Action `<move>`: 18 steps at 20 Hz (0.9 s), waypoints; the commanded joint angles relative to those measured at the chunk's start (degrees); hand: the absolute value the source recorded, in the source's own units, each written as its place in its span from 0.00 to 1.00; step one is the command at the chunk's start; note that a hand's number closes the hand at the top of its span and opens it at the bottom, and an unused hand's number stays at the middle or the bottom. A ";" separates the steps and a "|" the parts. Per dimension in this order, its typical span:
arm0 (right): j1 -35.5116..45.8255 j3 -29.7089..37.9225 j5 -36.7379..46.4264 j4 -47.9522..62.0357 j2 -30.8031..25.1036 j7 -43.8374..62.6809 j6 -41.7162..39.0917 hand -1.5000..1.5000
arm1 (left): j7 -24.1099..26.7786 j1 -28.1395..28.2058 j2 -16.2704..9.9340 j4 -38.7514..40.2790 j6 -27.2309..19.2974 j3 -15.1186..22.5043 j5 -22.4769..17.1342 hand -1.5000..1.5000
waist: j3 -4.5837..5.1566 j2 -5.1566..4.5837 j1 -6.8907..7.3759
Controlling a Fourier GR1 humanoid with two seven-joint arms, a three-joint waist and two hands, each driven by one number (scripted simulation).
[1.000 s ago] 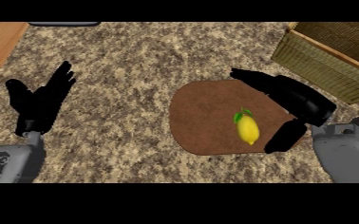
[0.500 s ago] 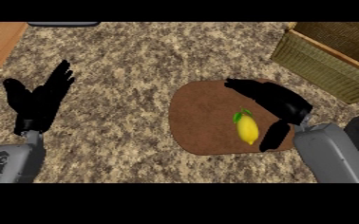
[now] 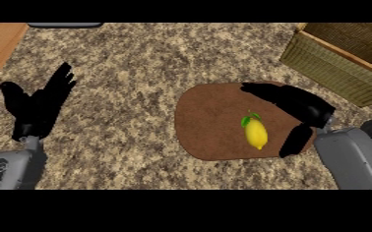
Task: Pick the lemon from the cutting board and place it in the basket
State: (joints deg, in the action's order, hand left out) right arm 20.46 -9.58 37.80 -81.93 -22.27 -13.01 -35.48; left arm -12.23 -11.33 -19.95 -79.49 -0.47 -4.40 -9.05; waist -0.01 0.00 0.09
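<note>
head view: the lemon lies on the cutting board, toward its right half, with a small green leaf at its upper end. the right hand hangs over the board's right edge, just beside the lemon, with fingers stretched to the upper left and the thumb pointing down. it is open and holds nothing, and the fruit sits in the gap between thumb and fingers but looks untouched. the left hand rests open at the left of the counter, fingers up, well apart from the board.

the step in hand looks like the reach before the grasp. next the right hand would need to come down, curl round the lemon, lift it and carry it up and right to the basket at the counter's top right corner.

the lemon is a smooth yellow oval; the board is a brown rounded slab with a matt face; the counter is speckled stone; the basket is woven, olive-tan, with straight walls.
</note>
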 commanded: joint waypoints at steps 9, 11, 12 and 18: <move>-2.28 -0.87 7.87 4.01 0.83 -8.05 3.82 0.00 | 0.40 -1.38 3.03 1.22 1.63 -1.27 2.80 0.50 | -0.01 -0.05 0.05; -4.58 -1.43 9.28 0.63 3.35 -4.71 4.90 0.00 | -0.77 -0.55 1.83 0.28 2.19 -2.81 2.91 0.50 | 0.00 0.00 -0.01; -3.27 -1.04 8.70 -1.07 3.78 -2.45 2.13 0.00 | -4.00 -3.33 0.52 -0.45 2.52 -4.34 1.59 0.50 | 0.00 0.02 -0.05; -1.67 -3.55 14.94 5.47 6.65 -3.96 7.90 0.00 | -1.71 1.06 6.24 -2.60 -0.50 -0.18 6.10 0.50 | -0.01 -0.03 0.19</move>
State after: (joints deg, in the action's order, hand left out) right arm 17.60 -11.68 49.02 -80.88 -17.09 -15.58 -31.46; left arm -13.72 -11.88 -16.13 -80.72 0.52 -6.22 -4.84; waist 0.00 0.01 0.13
